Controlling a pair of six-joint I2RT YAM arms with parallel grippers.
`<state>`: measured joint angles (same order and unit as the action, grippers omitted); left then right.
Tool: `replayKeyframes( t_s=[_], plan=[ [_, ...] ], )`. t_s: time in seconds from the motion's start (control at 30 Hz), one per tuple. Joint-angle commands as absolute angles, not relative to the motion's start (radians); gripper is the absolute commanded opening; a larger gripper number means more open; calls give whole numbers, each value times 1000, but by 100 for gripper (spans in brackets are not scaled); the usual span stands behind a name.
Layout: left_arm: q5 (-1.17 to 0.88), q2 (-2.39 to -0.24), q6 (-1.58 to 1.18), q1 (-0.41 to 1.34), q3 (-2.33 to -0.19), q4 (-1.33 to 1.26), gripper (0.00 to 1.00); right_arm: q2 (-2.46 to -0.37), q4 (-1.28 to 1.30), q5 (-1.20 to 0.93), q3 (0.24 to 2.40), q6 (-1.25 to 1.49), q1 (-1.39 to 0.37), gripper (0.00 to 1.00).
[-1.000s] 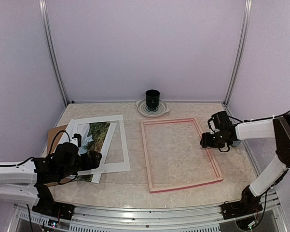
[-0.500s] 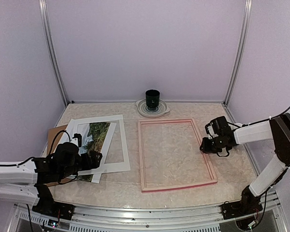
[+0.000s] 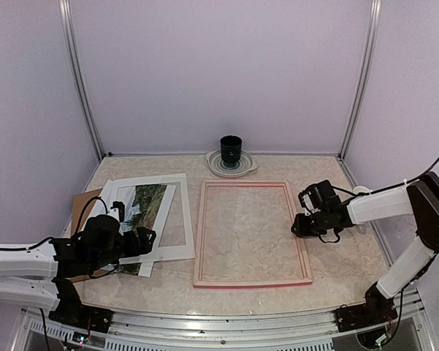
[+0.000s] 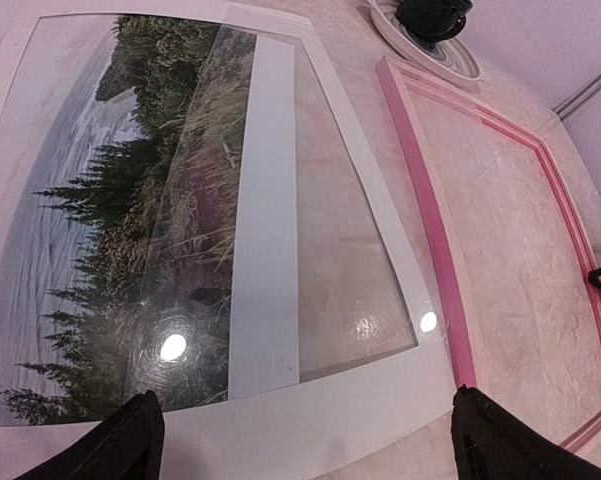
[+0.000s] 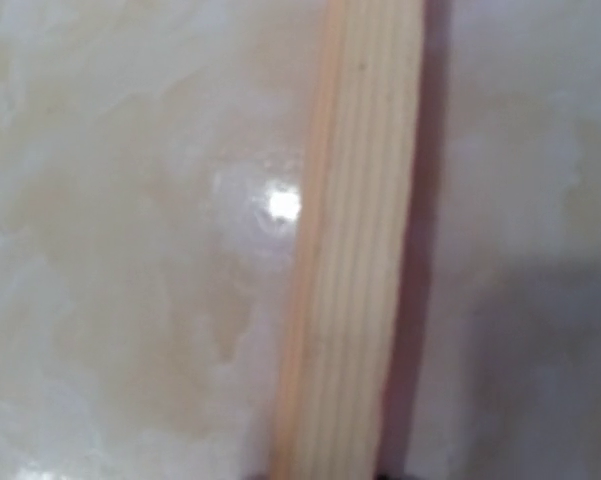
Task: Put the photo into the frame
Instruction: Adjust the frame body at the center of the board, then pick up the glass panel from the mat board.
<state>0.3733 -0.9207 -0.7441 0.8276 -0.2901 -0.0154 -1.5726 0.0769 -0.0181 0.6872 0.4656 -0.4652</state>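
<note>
Right pincer (image 3: 296, 224) is being opened at the right rim of the frame (image 3: 199, 234) on the bench (image 3: 350, 256), while the left pincer (image 3: 147, 241) is being held spread over the photo (image 3: 142, 199), not yet lifted, and above the white mat board (image 3: 188, 212).

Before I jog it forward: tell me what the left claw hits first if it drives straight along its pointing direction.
Most likely the near border of the white mat board, straight ahead of the open left claw, with the photo beyond it. Depth is hard to judge.
</note>
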Motion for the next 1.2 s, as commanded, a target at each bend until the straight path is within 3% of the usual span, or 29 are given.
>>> replayKeyframes(
  t_s=[0.0,0.2,0.3,0.57,0.87,1.17],
  plan=[
    [380,-920,-742,834,-285,-38,99,-1536,124,32,704,473,-482,38],
    [405,-924,-687,805,-341,-20,99,-1413,251,75,787,442,-482,60],
    [360,-939,-647,742,-371,-38,99,-1360,299,46,834,437,-482,65],
    [256,-1035,-551,611,-449,-113,99,-1353,266,-194,907,522,-540,71],
    [185,-1240,-540,594,-411,-353,99,-1543,58,-339,938,681,-620,72],
    [130,-1310,-512,591,-360,-485,99,-1733,-116,-422,966,827,-655,72]
  ],
)
